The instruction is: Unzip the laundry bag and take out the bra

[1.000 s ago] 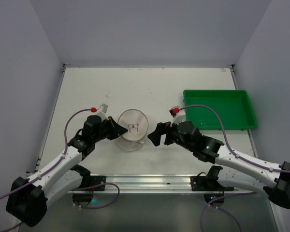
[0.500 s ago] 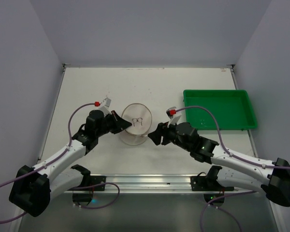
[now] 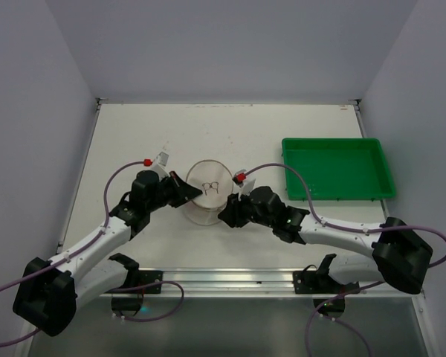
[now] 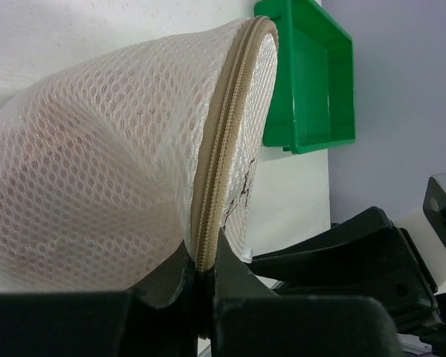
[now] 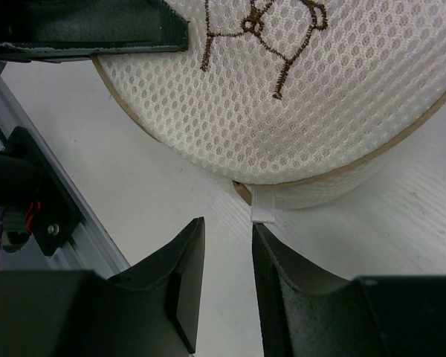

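Observation:
The laundry bag [image 3: 207, 199], a round white mesh drum with a beige zip rim, stands tilted on its edge at the table's middle, its face with the bra sketch [image 3: 211, 187] turned up. My left gripper [image 3: 188, 193] is shut on the zip rim [image 4: 221, 163] at the bag's left side; in the left wrist view the rim runs down between its fingers [image 4: 202, 260]. My right gripper [image 3: 224, 216] sits at the bag's lower right edge, its jaws narrowly open over bare table [image 5: 228, 227]. A small white tab [image 5: 262, 211] on the rim hangs just ahead of its right fingertip. The bra is hidden inside the mesh.
A green rectangular tray [image 3: 334, 141] lies at the right side of the table, behind my right arm. A metal rail [image 3: 230, 279] runs along the near edge between the arm bases. Grey walls close in the table on three sides.
The left gripper kept hold of the tilted bag and barely moved. The right gripper moved left up to the bag's lower edge and its jaws narrowed a lot.

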